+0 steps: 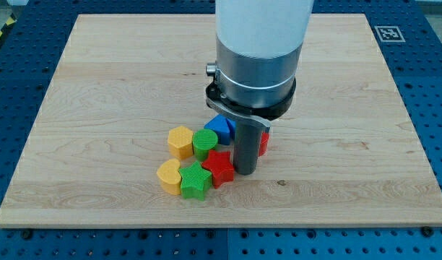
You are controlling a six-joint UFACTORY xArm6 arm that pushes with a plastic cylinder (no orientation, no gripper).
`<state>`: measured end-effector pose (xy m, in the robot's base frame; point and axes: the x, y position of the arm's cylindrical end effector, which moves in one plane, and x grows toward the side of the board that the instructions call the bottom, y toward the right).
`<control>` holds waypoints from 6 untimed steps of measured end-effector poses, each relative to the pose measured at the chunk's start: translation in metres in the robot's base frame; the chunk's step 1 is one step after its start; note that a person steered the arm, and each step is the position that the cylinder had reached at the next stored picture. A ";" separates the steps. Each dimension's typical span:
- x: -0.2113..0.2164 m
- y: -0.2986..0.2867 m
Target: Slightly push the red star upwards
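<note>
1. Board: the wooden board (98, 87) lies on a blue perforated table (19, 245). All blocks sit clustered a little below the board's middle.
2. Target: the red star (220, 167) lies at the lower right of the cluster, touching the green star (195, 180) on its left, with the green cylinder (204, 144) just above-left of it.
3. Other blocks: a yellow hexagon-like block (180, 141) at the view's left of the green cylinder; a yellow heart-like block (169, 175) beside the green star; a blue block (220, 127), shape unclear, above the star; a second red block (263, 141) mostly hidden behind the rod.
4. Tool: there is no gripper on this rig, so nothing opens, closes or holds. My tip (245, 172) rests on the board just to the view's right of the red star, touching it or nearly so; contact cannot be confirmed.
5. Step in hand (judgement): positioning. The tip stands beside the star, not beneath it, so an upward push is not yet set up.
6. Next move calls for (judgement): bring the tip round to the star's lower edge without nudging it leftward into the green star, then a short stroke toward the view's top.
7. Risk (judgement): the green cylinder and blue block lie close above; a long stroke would carry them along.
</note>
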<state>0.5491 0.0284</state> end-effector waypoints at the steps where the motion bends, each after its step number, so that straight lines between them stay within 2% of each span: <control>1: 0.000 -0.026; 2: 0.000 -0.018; 3: 0.004 0.029; 4: 0.025 0.031; 5: 0.050 0.005; 6: 0.054 -0.029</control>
